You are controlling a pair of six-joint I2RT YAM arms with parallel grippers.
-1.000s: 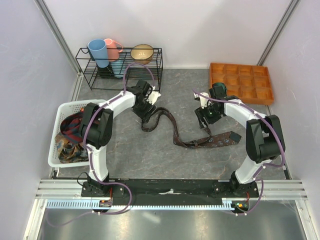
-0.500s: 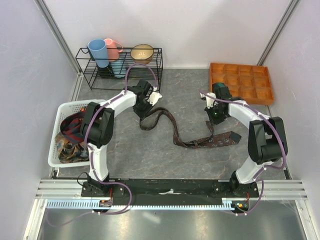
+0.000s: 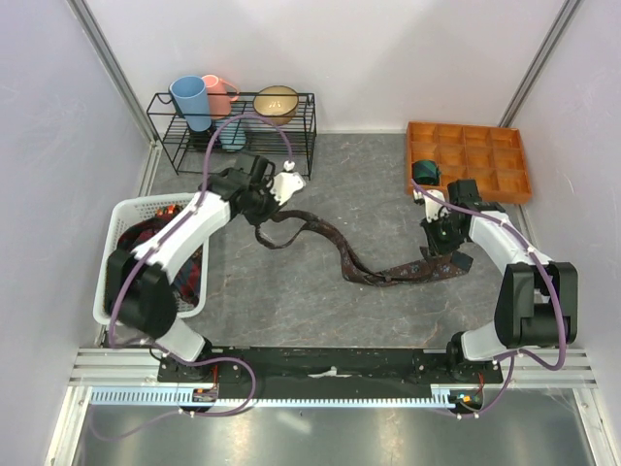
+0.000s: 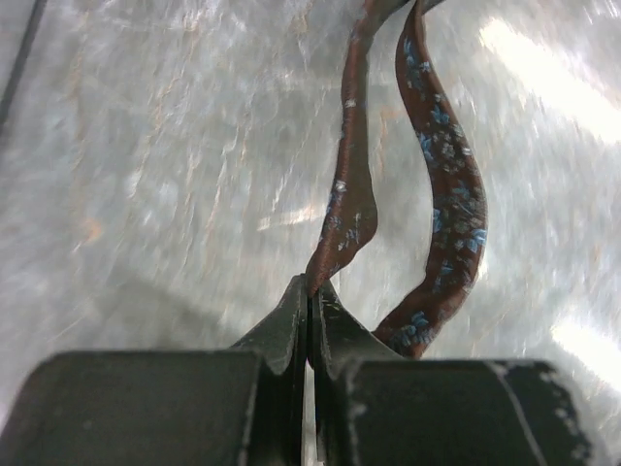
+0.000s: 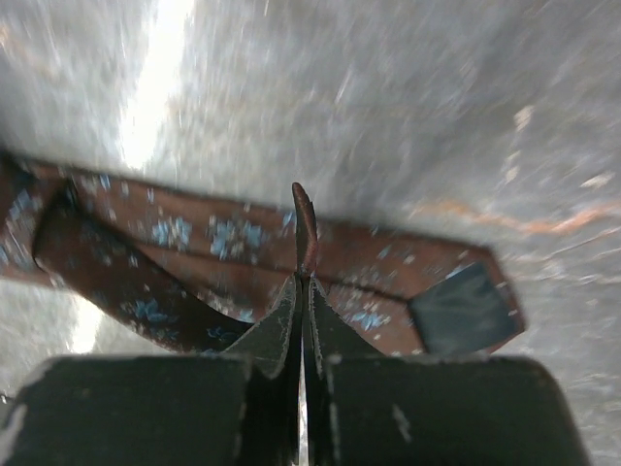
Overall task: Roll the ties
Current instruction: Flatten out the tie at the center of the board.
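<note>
Left gripper [image 4: 309, 296] clamps maroon tie [image 3: 342, 254] narrow part, shifted toward 9 o'clock; right gripper [image 5: 303, 286] clamps narrow tip, shifted toward 4 o'clock.

One maroon-brown tie [image 3: 335, 248] on the desk [image 3: 291, 301], one teal rolled tie [image 3: 424, 173], one orange tray [image 3: 485, 160], one white basket [image 3: 116, 291] with tangled ties [image 3: 189, 277] too heaped to count, one wire rack [image 3: 301, 131], one blue cup [image 3: 190, 99], one pink cup [image 3: 223, 92], one bowl [image 3: 277, 101]

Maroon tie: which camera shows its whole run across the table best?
Top external: the tie shows end to end. Left wrist shows only strands pinched in the left fingers; right wrist the narrow tip in the right fingers and the wide end below.
</note>
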